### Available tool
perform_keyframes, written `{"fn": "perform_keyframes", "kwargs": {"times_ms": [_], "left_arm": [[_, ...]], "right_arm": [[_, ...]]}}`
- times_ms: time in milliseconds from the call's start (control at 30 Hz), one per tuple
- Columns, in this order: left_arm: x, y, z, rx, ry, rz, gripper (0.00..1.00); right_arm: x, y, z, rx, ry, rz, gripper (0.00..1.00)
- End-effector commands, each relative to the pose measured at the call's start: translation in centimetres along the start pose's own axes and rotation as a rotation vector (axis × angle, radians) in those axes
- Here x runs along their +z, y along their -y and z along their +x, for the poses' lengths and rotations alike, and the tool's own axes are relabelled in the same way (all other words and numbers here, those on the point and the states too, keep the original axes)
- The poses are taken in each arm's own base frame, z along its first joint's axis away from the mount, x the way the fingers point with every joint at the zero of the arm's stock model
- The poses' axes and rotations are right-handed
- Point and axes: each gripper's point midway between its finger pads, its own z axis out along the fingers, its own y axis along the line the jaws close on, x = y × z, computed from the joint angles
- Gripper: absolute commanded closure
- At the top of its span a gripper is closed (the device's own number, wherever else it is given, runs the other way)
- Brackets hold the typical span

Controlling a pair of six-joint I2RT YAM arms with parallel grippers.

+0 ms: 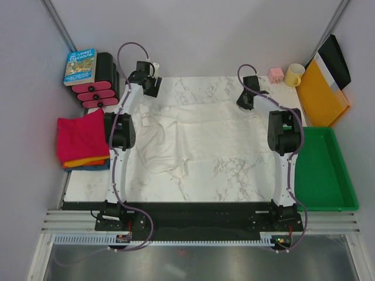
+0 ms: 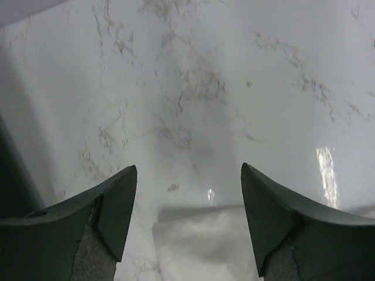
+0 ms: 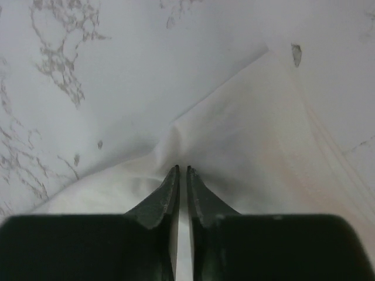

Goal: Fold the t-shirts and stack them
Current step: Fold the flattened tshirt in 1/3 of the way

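Note:
The large cream-white t-shirt (image 1: 199, 132) lies spread and wrinkled across the far half of the marble table (image 1: 222, 175). At its far left corner my left gripper (image 1: 153, 88) hangs open with nothing between the fingers. The left wrist view shows that left gripper (image 2: 188, 170) over bare marble, with the cream shirt's edge (image 2: 228, 246) just below it. My right gripper (image 1: 246, 100) sits at the shirt's far right corner. In the right wrist view the right gripper (image 3: 183, 168) is shut on a raised ridge of the cream shirt (image 3: 252, 134). A folded magenta shirt (image 1: 82, 137) tops an orange shirt (image 1: 85, 162) and a blue shirt (image 1: 98, 167) at the left edge.
A book (image 1: 80, 66) and a black rack with pink pieces (image 1: 101, 88) stand at the back left. A pink cube (image 1: 276, 73), a yellow mug (image 1: 293, 75) and a yellow-orange folder (image 1: 319, 93) are at the back right. A green tray (image 1: 326, 175) lies along the right edge.

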Motion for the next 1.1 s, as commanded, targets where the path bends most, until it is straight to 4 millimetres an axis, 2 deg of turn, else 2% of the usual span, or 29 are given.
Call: {"fn": "perform_keyframes", "kwargs": {"times_ms": [0,33,67,100,133,167,200,233,300,333,400,433,533,633,667,700,733,900,967,1067], "left_arm": [[-11.4,-3.5,-9.9,-0.100,0.286,-0.046,0.18],[-12.3,-3.2,-8.9,-0.109,0.268,-0.037,0.18],[-16.2,-3.6,-10.8,-0.116,0.334,-0.031,0.17],[-17.9,-3.5,-10.8,-0.117,0.344,-0.020,0.17],[-17.9,-2.7,-8.6,-0.116,0.295,0.006,0.17],[-21.3,-1.9,-9.3,-0.107,0.342,0.055,0.18],[-21.9,-1.2,-8.1,-0.099,0.325,0.081,0.19],[-20.8,0.0,-4.8,-0.095,0.248,0.112,0.21],[-21.9,1.0,-2.7,-0.086,0.213,0.135,0.26],[-21.0,1.8,0.2,-0.086,0.139,0.154,0.29],[-20.4,2.6,2.6,-0.089,0.081,0.174,0.36],[-19.6,3.4,4.8,-0.092,0.029,0.193,0.39],[-18.2,4.7,7.4,-0.094,-0.033,0.240,0.51],[-16.6,5.4,8.8,-0.086,-0.076,0.262,0.71],[-16.2,5.4,9.0,-0.087,-0.084,0.264,0.85],[-15.9,5.6,9.0,-0.083,-0.087,0.272,0.93],[-15.1,5.8,9.8,-0.083,-0.110,0.280,0.98],[-13.3,6.4,11.0,-0.092,-0.156,0.291,0.98],[-12.1,6.8,12.3,-0.087,-0.201,0.292,0.98],[-10.7,6.7,12.9,-0.075,-0.242,0.268,0.98]], "right_arm": [[-6.4,-3.6,-2.7,-0.034,0.078,-0.118,0.73],[-7.6,-3.9,-3.3,-0.036,0.099,-0.125,0.66],[-8.7,-4.5,-3.2,-0.052,0.107,-0.133,0.56],[-10.8,-4.6,-3.6,-0.068,0.127,-0.139,0.53],[-11.7,-4.5,-3.6,-0.075,0.141,-0.132,0.51],[-12.6,-4.9,-2.9,-0.089,0.138,-0.142,0.50],[-13.8,-4.6,-1.9,-0.102,0.126,-0.149,0.50],[-14.6,-5.0,-0.8,-0.125,0.114,-0.162,0.51],[-16.2,-4.0,0.9,-0.144,0.106,-0.149,0.53],[-16.9,-4.3,2.0,-0.146,0.102,-0.156,0.54],[-18.5,-3.6,3.3,-0.141,0.104,-0.161,0.55],[-19.3,-4.0,4.3,-0.152,0.102,-0.172,0.55],[-21.9,-4.2,5.7,-0.163,0.112,-0.191,0.56],[-24.3,-4.5,6.5,-0.170,0.119,-0.214,0.57],[-24.8,-4.5,6.6,-0.173,0.126,-0.215,0.58],[-25.7,-4.3,6.3,-0.173,0.140,-0.215,0.58],[-26.3,-4.5,6.4,-0.177,0.147,-0.220,0.58],[-28.3,-3.7,5.9,-0.155,0.167,-0.214,0.58],[-28.6,-3.4,5.8,-0.151,0.173,-0.207,0.58],[-28.6,-2.6,6.1,-0.153,0.168,-0.188,0.58]]}}
